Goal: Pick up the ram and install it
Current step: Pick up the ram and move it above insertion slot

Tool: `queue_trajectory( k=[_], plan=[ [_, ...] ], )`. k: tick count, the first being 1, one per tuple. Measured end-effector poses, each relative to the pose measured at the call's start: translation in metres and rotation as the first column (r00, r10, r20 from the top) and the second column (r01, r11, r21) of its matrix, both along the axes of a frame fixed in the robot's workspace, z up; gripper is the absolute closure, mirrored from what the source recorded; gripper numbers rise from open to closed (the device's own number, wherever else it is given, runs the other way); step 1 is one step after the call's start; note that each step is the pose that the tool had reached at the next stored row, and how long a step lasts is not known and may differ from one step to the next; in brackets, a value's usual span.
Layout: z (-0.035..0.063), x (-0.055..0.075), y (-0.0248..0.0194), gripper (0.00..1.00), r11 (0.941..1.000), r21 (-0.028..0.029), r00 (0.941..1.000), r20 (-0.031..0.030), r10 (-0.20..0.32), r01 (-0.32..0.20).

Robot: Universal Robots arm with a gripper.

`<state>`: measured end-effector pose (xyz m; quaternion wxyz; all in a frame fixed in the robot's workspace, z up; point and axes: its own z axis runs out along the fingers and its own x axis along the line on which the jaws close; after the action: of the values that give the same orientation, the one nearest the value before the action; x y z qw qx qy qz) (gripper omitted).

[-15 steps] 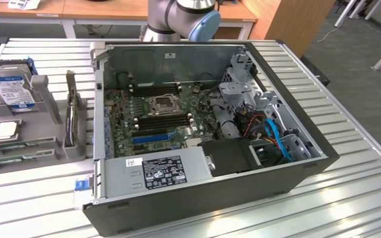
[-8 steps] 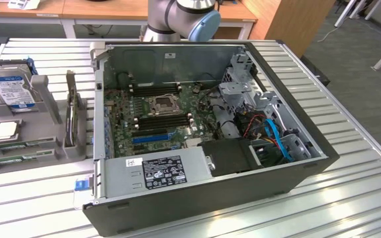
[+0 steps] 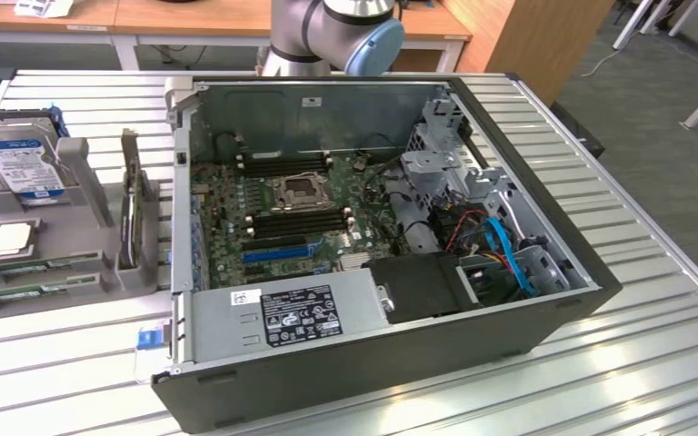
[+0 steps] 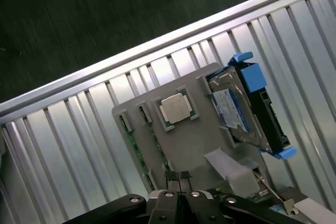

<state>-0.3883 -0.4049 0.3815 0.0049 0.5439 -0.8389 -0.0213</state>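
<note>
- Wrist view first: the gripper is clenched, both fingers pressed tight together with nothing between them.
- Right below it sits the grey holder, resting on the ribbed metal table.
- There's the ram, a thin green stick set on edge in a slot along the holder's side. Its end lies close to the fingertips, but whether they touch it I cannot tell.
- A square processor chip lies flat in a recess of the holder, and a hard drive in a blue bracket stands beyond it.
- Over to the exterior view: the holder sits to the exterior view's left of the open computer case, close beside it.
- The ram runs along the holder's near edge, and a 2nd green stick lies just behind it, parallel.
- A dark expansion card stands on edge in the holder, on the side nearest the case.
- Inside the case the motherboard lies flat, with long black memory slots on either side of the processor socket.
- A power supply with a white label fills the near end of the case.
- The arm, with its blue-capped joint, rises behind the case's far wall.
</note>
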Motion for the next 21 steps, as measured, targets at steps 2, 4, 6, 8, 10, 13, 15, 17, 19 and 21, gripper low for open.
queue_trajectory(
  k=[2, 4, 6, 8, 10, 13, 15, 17, 19, 21],
  plan=[
    [0.0, 0.0, 0.0, 0.9, 0.9996, -0.0003, 0.9996, 0.0, 0.028, -0.028],
    [0.0, 0.0, 0.0, 0.9, 0.9985, -0.0005, 0.9985, 0.0, 0.055, -0.055],
    [0.0, 0.0, 0.0, 0.9, 0.9967, -0.0009, 0.9967, 0.0, 0.081, -0.081],
    [0.0, 0.0, 0.0, 0.9, 0.9942, -0.0013, 0.9942, 0.0, 0.107, -0.107],
    [0.0, 0.0, 0.0, 0.9, 0.9908, -0.0017, 0.9908, -0.0001, 0.135, -0.135],
    [0.0, 0.0, 0.0, 0.9, 0.9844, -0.0021, 0.9844, -0.0002, 0.176, -0.176],
    [0.0, 0.0, 0.0, 0.9, 0.9791, -0.0024, 0.9791, -0.0002, 0.203, -0.203],
    [0.0, 0.0, 0.0, 0.9, 0.9729, -0.0026, 0.9729, -0.0002, 0.231, -0.231],
    [0.0, 0.0, 0.0, 0.9, 0.9663, -0.003, 0.9663, -0.0004, 0.257, -0.257],
    [-0.0001, 0.0, 0.0, 0.9, 0.9594, -0.0037, 0.9594, -0.0005, 0.282, -0.282]
  ],
)
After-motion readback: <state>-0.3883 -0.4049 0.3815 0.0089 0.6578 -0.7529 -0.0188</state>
